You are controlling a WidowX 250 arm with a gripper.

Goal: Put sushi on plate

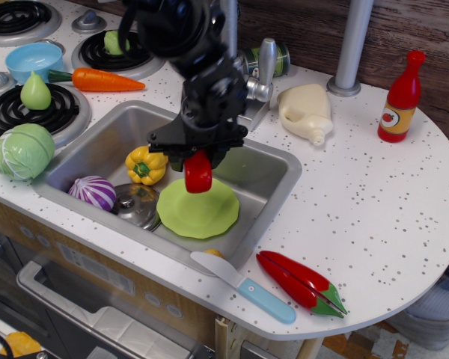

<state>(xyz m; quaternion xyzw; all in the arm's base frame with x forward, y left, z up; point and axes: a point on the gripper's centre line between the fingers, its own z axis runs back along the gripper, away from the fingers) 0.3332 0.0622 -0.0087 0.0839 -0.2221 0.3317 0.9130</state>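
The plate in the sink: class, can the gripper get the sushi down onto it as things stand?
Probably yes: the gripper holds the sushi just above the plate, whose surface looks bare.

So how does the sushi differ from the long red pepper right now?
The sushi is short and rounded, held in the pincer above the plate; the long red pepper is slim with a green tip, lying on the counter. Both are glossy red.

Speckled counter [374, 194] with knife [243, 286], pepper [299, 282]
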